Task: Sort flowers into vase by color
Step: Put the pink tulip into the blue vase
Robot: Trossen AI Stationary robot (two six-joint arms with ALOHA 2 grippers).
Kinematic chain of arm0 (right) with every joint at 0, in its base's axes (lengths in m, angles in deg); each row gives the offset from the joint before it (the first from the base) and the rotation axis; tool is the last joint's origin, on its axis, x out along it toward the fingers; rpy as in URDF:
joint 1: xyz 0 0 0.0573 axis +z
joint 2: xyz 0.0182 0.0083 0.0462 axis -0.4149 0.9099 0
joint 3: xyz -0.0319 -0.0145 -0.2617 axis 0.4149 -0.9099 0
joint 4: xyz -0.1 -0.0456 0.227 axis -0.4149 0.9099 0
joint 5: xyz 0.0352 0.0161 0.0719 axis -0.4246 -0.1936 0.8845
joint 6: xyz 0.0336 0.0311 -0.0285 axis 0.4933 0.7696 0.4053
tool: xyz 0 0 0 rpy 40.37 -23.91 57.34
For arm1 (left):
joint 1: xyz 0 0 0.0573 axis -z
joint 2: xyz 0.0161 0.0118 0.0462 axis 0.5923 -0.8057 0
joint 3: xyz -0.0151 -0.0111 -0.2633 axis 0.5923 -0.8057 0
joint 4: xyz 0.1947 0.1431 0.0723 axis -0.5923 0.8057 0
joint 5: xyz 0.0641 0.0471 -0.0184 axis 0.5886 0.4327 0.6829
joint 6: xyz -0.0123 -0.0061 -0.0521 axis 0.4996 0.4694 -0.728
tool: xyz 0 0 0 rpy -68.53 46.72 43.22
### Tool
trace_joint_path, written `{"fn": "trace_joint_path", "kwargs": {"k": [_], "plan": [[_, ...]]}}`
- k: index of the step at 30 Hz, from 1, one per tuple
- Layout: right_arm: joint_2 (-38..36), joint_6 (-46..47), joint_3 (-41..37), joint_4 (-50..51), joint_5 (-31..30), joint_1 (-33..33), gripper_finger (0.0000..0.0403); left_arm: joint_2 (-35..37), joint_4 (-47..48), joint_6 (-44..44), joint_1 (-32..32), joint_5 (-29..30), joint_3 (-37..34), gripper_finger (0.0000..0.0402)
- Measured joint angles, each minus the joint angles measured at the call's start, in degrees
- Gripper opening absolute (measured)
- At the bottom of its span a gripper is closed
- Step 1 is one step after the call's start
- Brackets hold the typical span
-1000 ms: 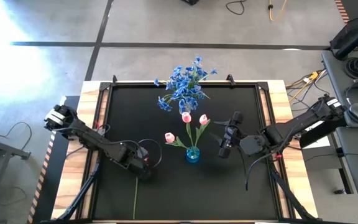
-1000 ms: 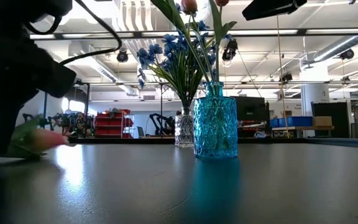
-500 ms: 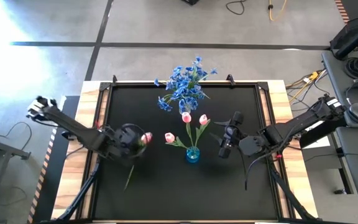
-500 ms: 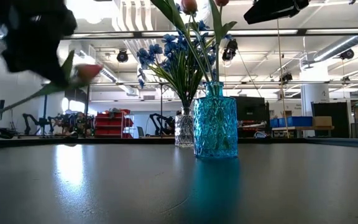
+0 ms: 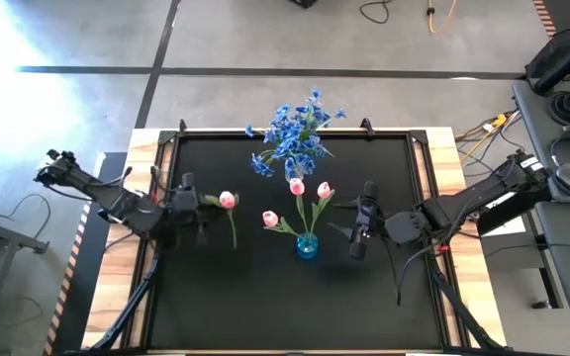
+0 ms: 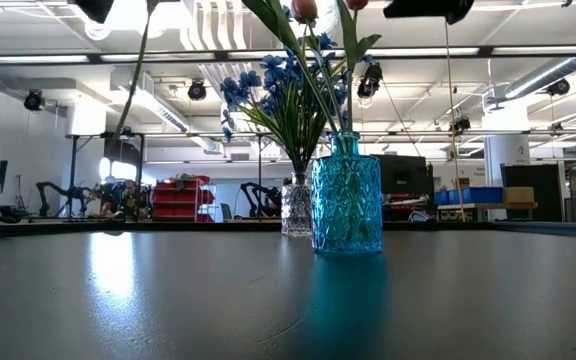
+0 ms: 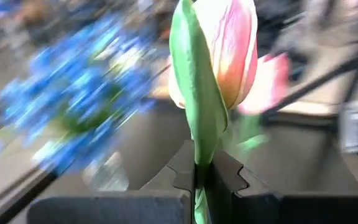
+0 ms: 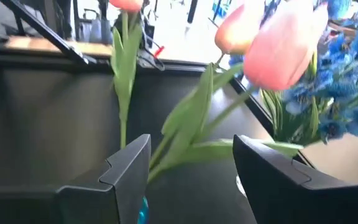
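Note:
My left gripper (image 5: 212, 204) is shut on a pink-white tulip (image 5: 228, 200), held high over the table's left half; its green stem (image 5: 232, 227) trails below the bud. In the low view only that stem (image 6: 136, 75) shows, hanging from the top left. A turquoise vase (image 5: 307, 245) at mid-table holds three pink tulips (image 5: 296, 186). Behind it, a clear vase (image 6: 296, 205) holds the blue flowers (image 5: 290, 138). My right gripper (image 5: 357, 237) stands open just right of the turquoise vase, its fingers pointing at the tulip stems (image 8: 191, 124). My left gripper pinches the tulip's stem (image 7: 197, 186) between its two fingers, just below the bud (image 7: 229, 50) and together with the foot of a leaf (image 7: 197, 99). The fingers come level from the table's left and lie across the stem. The tulip is lifted clear, bud up, stem hanging below.
The black mat (image 5: 216, 297) has free room on its near and left parts. A wooden border and a black frame (image 5: 146, 158) run around it. Cables and gear lie past the table's right edge (image 5: 552, 178).
My left gripper has taken hold of the tulip that lay on the mat near the front. It has risen with it and gone toward the far edge and a little left. The tulip has swung from lying flat to bud-up, its stem lifted clear.

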Motion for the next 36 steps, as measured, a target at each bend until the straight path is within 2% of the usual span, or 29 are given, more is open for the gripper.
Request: {"fn": "trace_joint_path", "kwargs": {"k": [5, 12, 14, 17, 21, 28, 36], "plan": [[0.0, -0.87, 0.0, -4.8, 0.22, 0.03, 0.0221, 0.7, -19.61, 14.63, -0.04, -12.56, -4.31, 0.0], [0.09, -1.84, 0.0, -11.72, 8.55, 0.05, 0.0221, -3.39, -35.62, 25.82, -0.68, -16.7, -7.42, 0.0], [0.9, -2.26, 0.02, -14.17, 9.65, 0.07, 0.0221, -5.29, -39.06, 26.8, -1.47, -19.76, -7.26, 0.0], [2.63, -4.36, 0.0, -17.54, 10.55, 0.7, 0.0221, -8.28, -39.94, 26.92, -2.63, -24.12, -4.91, 0.0], [5.57, -6.89, 1.79, -19.39, 10.76, 1.68, 0.0221, -12.42, -39.8, 27.1, -3.27, -25.26, -0.18, 0.0], [12.83, -9.64, 10.37, -19.16, 12.31, 2.06, 0.0221, -19.4, -37.01, 28.56, -3.85, -27.08, 8.52, 0.0], [19.43, -10.01, 18.21, -16.91, 13.21, 1.9, 0.0213, -25.94, -36.94, 27.9, -7.77, -30.26, 11.16, 0.0]]}}
